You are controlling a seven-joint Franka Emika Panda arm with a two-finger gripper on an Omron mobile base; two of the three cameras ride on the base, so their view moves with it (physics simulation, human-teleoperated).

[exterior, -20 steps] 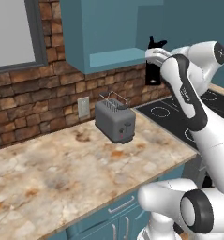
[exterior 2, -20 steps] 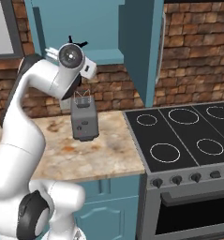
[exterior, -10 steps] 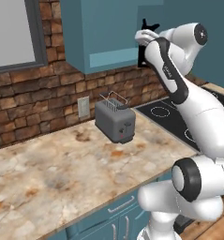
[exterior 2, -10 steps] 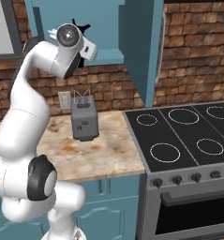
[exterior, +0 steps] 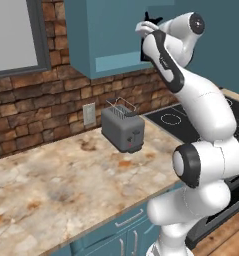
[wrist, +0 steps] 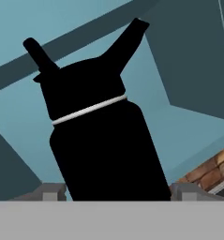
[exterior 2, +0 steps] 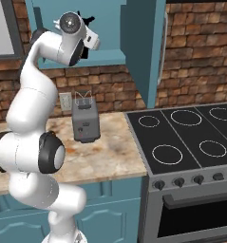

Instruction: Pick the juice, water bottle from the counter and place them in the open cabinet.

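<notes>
Your gripper [wrist: 108,194] clamped wide around the water bottle [wrist: 101,140], raised higher than before, now at the open cabinet [exterior: 111,40], toaster [exterior: 123,130] unmoved on counter [exterior: 56,185].

Grey toaster [exterior: 123,131] near brick wall [exterior: 36,107]; black stove [exterior 2: 188,142] right; wall outlet [exterior: 89,114].

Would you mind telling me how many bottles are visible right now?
1: the black water bottle, held in the claw up at the open cabinet. The juice may be hidden.
</notes>
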